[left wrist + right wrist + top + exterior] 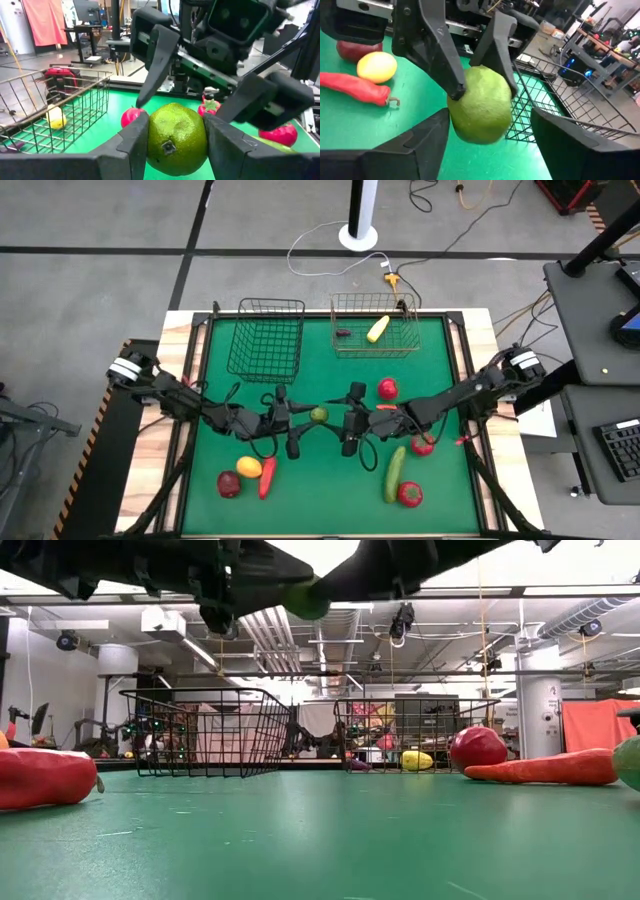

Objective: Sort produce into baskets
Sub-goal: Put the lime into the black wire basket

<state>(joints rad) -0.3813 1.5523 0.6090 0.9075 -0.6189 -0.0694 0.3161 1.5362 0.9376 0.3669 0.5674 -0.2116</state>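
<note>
**Green citrus held mid-air between the two claws**

The green lime-like fruit [319, 415] hangs above the middle of the green bench [330, 490], pinched in the left claw [175, 142], whose fingers press both its sides. The right claw [487, 137] faces it, spread wide with the fruit sitting between its fingers but not gripped. This looks like a hand-over. To do it well, the right claw should back away clear of the fruit and the left fingers, and the left should keep its grip firm; the round, smooth skin could slip.

Beyond them stand the black wire basket [267, 338], which appears empty, and the silvery basket [375, 326], holding a yellow fruit [377, 329] and a small dark piece. A red fruit [387, 388], a cucumber [395, 473], a red pepper [266, 477] and other produce lie scattered below the arms, so a dropped fruit could roll among them.
</note>
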